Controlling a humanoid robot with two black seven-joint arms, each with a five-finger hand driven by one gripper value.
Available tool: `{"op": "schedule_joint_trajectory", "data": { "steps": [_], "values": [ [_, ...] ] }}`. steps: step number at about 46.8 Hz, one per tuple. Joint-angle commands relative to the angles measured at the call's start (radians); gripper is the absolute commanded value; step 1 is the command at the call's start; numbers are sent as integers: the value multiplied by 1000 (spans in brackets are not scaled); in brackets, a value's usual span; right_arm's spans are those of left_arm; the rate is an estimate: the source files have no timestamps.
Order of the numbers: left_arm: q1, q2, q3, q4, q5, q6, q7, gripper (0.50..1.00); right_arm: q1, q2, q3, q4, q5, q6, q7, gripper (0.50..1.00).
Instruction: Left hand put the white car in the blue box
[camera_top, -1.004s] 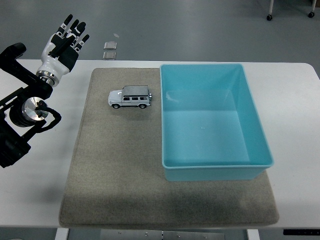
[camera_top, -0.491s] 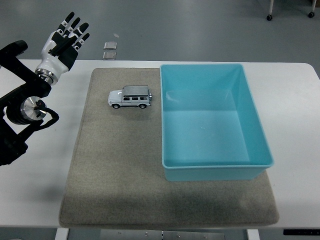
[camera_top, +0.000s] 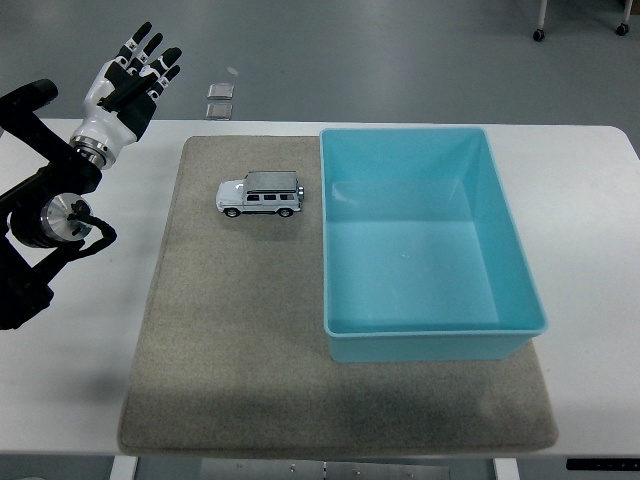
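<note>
Left hand, black and white with five fingers, raised above the table's far left corner; fingers spread and extended, holding nothing. Black left arm comes in from the left edge, a round metal joint visible at the elbow. Hand is well apart from the small white toy car with dark windows. Car sits upright on its wheels on the grey felt mat, in the mat's far left part, side-on, nose pointing left. Open rectangular light-blue plastic box stands on the mat's right half, just beside the car's rear end, not touching. Mat lies on the white table.
</note>
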Motion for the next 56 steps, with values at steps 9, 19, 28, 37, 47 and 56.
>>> {"op": "schedule_joint_trajectory", "data": {
  "steps": [9,19,28,37,47,56],
  "values": [
    [-30,32,34,-8,31,-38,0,996,0,0,0,0,0,0,0,936],
    [-130,124,189,-2,251,-32,-3,984,0,0,0,0,0,0,0,936],
    [-150,133,255,-7,419,-20,-31,979,0,0,0,0,-1,0,0,936],
    [-151,135,257,-14,654,-15,-31,973,0,0,0,0,0,0,0,936],
    [-197,161,361,-59,840,-3,-28,975,0,0,0,0,0,0,0,936],
    [-303,175,599,-103,901,115,-15,979,0,0,0,0,0,0,0,936]
  ]
}}
